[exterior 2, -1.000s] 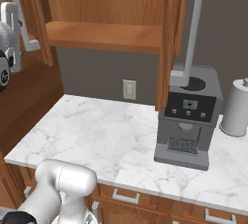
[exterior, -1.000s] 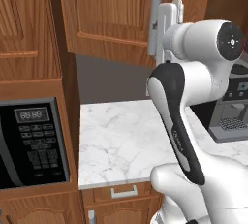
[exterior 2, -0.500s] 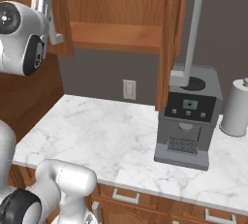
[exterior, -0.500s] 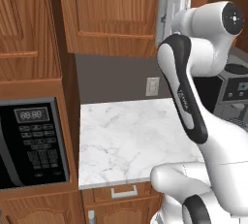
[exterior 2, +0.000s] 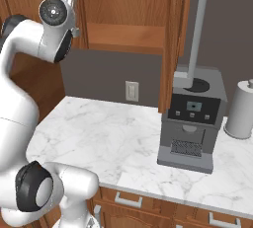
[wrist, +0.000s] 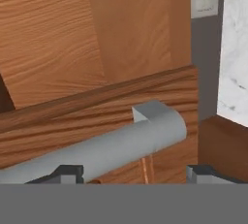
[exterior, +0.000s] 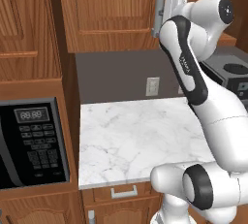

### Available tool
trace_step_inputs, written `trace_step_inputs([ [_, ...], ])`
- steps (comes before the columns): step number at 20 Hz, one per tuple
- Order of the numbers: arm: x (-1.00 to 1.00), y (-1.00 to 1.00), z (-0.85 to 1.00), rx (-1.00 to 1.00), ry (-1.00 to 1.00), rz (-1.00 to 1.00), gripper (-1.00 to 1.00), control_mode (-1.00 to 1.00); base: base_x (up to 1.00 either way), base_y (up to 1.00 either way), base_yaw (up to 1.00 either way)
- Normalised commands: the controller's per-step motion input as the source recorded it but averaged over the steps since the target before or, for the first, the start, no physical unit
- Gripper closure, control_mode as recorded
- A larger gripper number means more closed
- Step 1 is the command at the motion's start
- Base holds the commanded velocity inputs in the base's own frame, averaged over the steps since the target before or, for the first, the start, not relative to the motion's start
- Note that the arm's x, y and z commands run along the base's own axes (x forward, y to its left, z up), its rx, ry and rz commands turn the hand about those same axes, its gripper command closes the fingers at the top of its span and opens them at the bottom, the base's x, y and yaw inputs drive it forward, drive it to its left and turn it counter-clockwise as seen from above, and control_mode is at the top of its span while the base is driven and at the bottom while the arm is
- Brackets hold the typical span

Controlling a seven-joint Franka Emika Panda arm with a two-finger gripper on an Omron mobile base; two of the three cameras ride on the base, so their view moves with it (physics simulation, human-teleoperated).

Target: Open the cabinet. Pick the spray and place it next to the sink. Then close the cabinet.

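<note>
From my remote station, the brown wooden wall cabinet (exterior: 116, 12) fills the upper wall above the white marble counter (exterior: 140, 138). I see the boxy grey coffee machine (exterior 2: 191, 121) beside a grey-white paper towel roll (exterior 2: 241, 109). My two-finger gripper (wrist: 133, 172) is open in front of the long grey bar handle (wrist: 104, 150), which does not run between the fingertips (wrist: 65, 173).

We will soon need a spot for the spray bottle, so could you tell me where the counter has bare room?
The marble counter is bare from the microwave across to the coffee machine, back to the wall outlet. It gets crowded on the far side, where the coffee machine and the paper towel roll stand close together.
</note>
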Motion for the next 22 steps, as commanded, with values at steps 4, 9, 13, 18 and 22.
trace_step_inputs([
  [4, 0.81, 0.0, -0.13, 0.01, 0.0, 0.14, -1.0, -1.0, 0.0, 0.0, 0.0],
  [9, 0.66, 0.05, -0.06, 0.0, -0.02, 0.15, -1.0, -1.0, 0.0, 0.0, 0.0],
  [13, 0.22, 0.01, -0.21, -0.01, 0.02, 0.1, -1.0, -1.0, 0.0, 0.0, 0.0],
  [18, -0.23, 0.0, -0.17, -0.03, 0.11, 0.03, -1.0, -1.0, 0.0, 0.0, 0.0],
  [22, -0.62, -0.05, 0.0, -0.01, 0.0, 0.0, -1.0, -1.0, 0.0, 0.0, 0.0],
])
